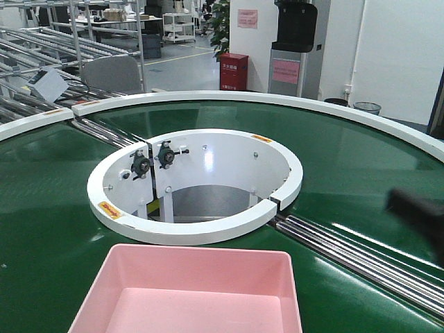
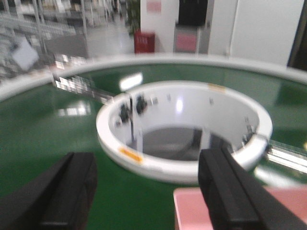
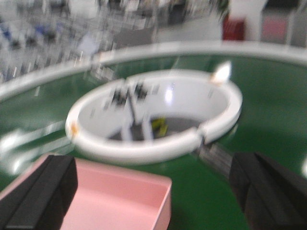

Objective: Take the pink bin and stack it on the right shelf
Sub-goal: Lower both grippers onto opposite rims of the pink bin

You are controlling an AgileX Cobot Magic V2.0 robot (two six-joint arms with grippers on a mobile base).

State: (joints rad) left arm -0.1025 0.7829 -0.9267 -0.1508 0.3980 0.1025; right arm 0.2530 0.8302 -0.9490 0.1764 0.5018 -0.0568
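The pink bin (image 1: 189, 295) sits on the green belt (image 1: 48, 208), its far rim near the white ring (image 1: 198, 234), with bare belt on either side. The left claw (image 2: 148, 194) and right claw (image 3: 154, 191) gape open.

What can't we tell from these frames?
Pink bin: near wall cut off by the bottom edge in the front view; both wrist views show only part of it.
Right shelf: in no view.
Right gripper: in the front view, only a blurred dark shape at the right edge.
Left gripper: outside the front view.
Ring labels: too small in the front view, blurred in both wrist views.
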